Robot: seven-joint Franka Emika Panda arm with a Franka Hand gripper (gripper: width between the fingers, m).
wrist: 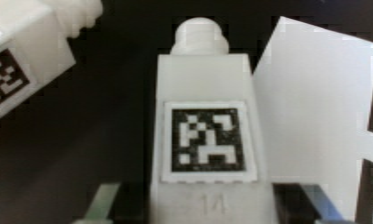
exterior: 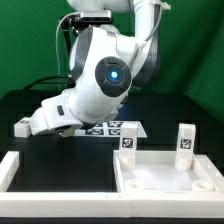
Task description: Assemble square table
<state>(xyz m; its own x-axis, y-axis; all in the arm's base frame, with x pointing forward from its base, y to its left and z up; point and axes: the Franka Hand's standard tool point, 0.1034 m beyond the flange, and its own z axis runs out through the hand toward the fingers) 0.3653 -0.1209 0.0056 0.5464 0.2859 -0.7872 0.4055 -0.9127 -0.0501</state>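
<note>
The square table panel (exterior: pixel 165 178) lies at the exterior view's lower right, recessed face up. Two white tagged legs (exterior: pixel 128 138) (exterior: pixel 185 141) stand upright along its far side. My gripper (exterior: pixel 24 126) is low over the black table at the exterior view's left. In the wrist view my gripper (wrist: pixel 211 206) is shut on a white tagged leg (wrist: pixel 206 120), which lies lengthwise between the fingers (wrist: pixel 112 205), its rounded end pointing away. Another tagged leg (wrist: pixel 32 50) lies close beside it.
The marker board (exterior: pixel 110 128) lies behind my arm at the table's middle. White border bars (exterior: pixel 12 170) run along the front left and front edge. A flat white surface with a tag (wrist: pixel 334 100) lies beside the held leg in the wrist view.
</note>
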